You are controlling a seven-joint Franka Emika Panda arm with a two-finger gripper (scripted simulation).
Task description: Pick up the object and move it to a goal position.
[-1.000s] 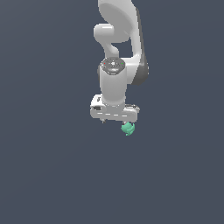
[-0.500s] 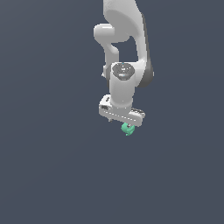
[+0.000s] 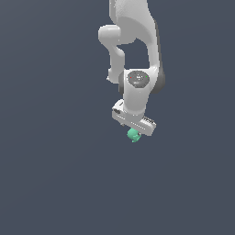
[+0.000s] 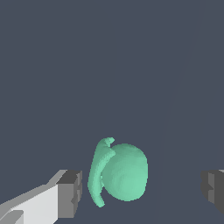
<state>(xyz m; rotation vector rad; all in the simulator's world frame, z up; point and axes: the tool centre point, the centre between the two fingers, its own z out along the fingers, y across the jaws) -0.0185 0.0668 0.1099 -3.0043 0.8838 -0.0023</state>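
The object (image 3: 133, 135) is a small teal-green rounded lump with a curled, hook-like strip on one side. In the exterior view it shows just below the white hand of the arm. My gripper (image 3: 134, 130) hangs right over it, pointing down. In the wrist view the object (image 4: 120, 173) lies between my two fingers, closer to one finger (image 4: 70, 194) than to the other finger (image 4: 213, 190). The gripper (image 4: 142, 192) is open wide, and neither finger touches the object.
A flat, plain dark grey-blue surface (image 3: 55, 183) fills both views. The white arm (image 3: 133, 41) rises above the hand toward the top of the exterior view. Nothing else shows.
The hand has turned about its wrist, so it sits slanted, and has come down slightly over the object. The object has stayed in place.
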